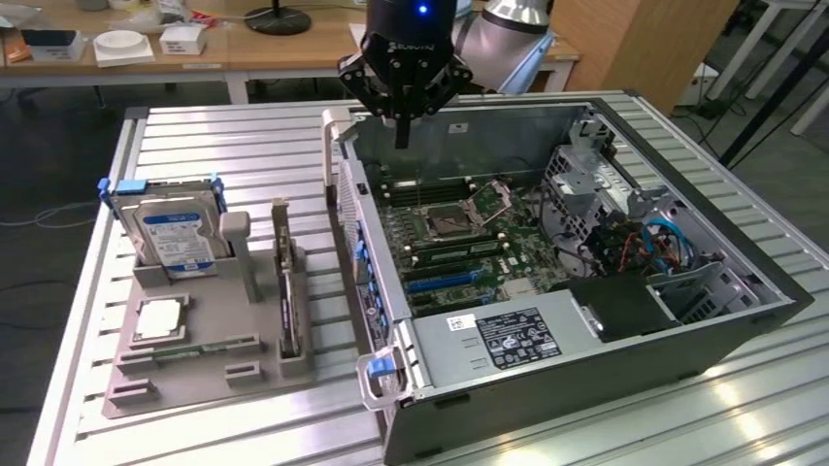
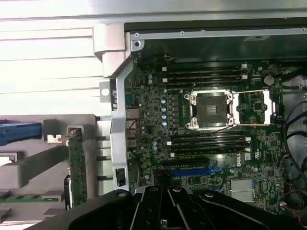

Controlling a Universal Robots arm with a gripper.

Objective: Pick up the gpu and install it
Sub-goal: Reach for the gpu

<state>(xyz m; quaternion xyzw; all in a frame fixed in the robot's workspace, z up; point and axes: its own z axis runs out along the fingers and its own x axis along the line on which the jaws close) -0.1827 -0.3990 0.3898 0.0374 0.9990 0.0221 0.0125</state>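
While the pincer (image 1: pixel 402 136) hangs empty, tips together, above the computer case (image 1: pixel 583 383), an off-centre grab could topple the edge-standing gpu (image 1: pixel 285 291).

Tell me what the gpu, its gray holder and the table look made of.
gpu: circuit board, likely fibreglass laminate, with a matte brownish-green face studded with small components. Gray holder: probably moulded or printed plastic, being uniformly matte with no glare. Table: metal, apparently aluminium, given the silvery ribbed slats catching light.

Black angular gripper (image 1: pixel 402 134) (blue light (image 1: pixel 418 9) above), silver-grey arm (image 1: pixel 514 27)
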